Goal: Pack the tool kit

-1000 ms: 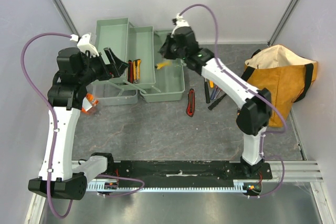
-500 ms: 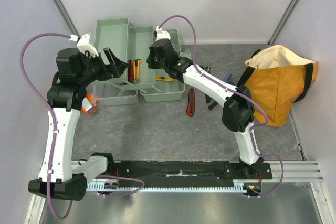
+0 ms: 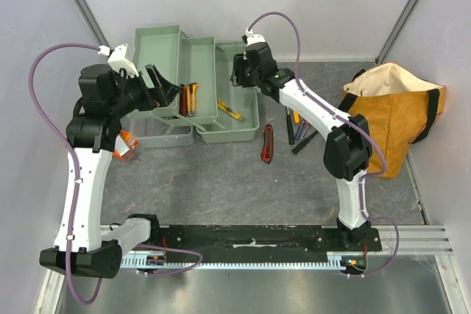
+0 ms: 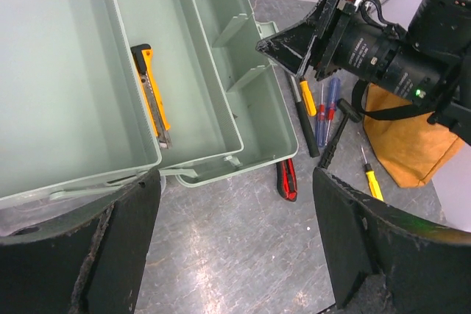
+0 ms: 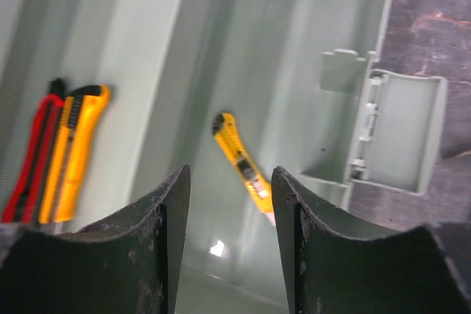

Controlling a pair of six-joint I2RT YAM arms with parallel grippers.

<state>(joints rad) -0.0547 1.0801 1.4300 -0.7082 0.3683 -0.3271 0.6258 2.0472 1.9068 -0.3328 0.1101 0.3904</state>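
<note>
One yellow utility knife (image 3: 229, 110) was found lying loose in right-hand tray of pale green toolbox (image 3: 158, 49). One second earlier it was carried by right gripper (image 5: 229, 176) above that tray. Jaws were since parted, nothing held, hovering over knife. Left gripper (image 4: 235, 182) was kept spread wide, empty, beside box. Drop was judged done. Red knife (image 3: 267, 143) and screwdrivers (image 3: 298, 129) were left on table (image 3: 221, 182) for packing. No brand, label or writing could be read.
</note>
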